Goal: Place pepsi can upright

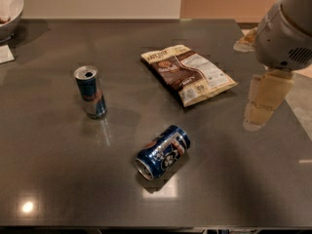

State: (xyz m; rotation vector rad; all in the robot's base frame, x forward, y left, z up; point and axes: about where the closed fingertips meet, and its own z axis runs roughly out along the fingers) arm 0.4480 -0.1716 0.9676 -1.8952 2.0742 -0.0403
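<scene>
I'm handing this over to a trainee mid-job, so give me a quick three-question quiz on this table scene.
1. True or false: the pepsi can stands upright.
2. The claw hangs over the right side of the table. Which is nearest to it: A the slim can, B the snack bag, C the bowl?
3. How many cans are on the table?
Key: 1 false, it lies on its side; 2 B; 3 two.
</scene>
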